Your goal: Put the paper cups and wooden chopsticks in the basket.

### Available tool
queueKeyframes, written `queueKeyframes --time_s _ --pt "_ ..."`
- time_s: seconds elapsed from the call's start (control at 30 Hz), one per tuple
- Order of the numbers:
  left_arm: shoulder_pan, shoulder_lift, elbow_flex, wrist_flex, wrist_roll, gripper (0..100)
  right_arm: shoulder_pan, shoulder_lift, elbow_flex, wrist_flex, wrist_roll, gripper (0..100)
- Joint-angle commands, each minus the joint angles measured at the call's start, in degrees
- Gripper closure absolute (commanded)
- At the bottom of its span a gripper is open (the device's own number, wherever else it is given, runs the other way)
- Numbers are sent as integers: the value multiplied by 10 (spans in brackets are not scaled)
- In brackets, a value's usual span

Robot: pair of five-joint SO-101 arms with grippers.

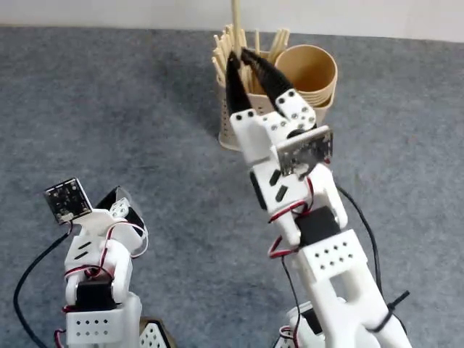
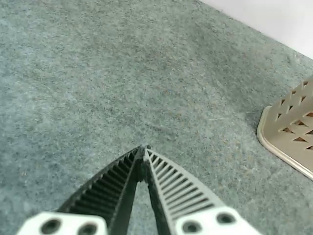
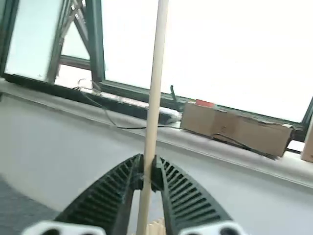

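Now the right gripper (image 3: 148, 171) is clamped on a single chopstick (image 3: 157, 68), holding it upright over the basket (image 1: 227, 130). The step should go best if the stick is lowered straight down until its lower end sits among the others before the jaws part, or it may tip over the rim. The basket holds a bundle of chopsticks (image 1: 221, 54) standing on end and a stack of paper cups (image 1: 312, 72) nested beside them, mouth up. The left gripper (image 2: 143, 159) is closed on nothing, low over the grey mat (image 2: 98, 73), well apart from the basket.
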Motion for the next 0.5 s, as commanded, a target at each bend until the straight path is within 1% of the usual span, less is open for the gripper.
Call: queueKeyframes --time_s 0.0,0.2,0.37,0.47 --pt "5 -6 13 1 -3 995 30 60 -7 -74 -4 993" --pt "5 -6 13 1 -3 995 63 201 -40 -160 -4 993" --pt "5 -6 13 1 -3 995 81 298 -82 -190 -5 993" --pt "5 -6 13 1 -3 995 88 333 -96 -193 -8 993"
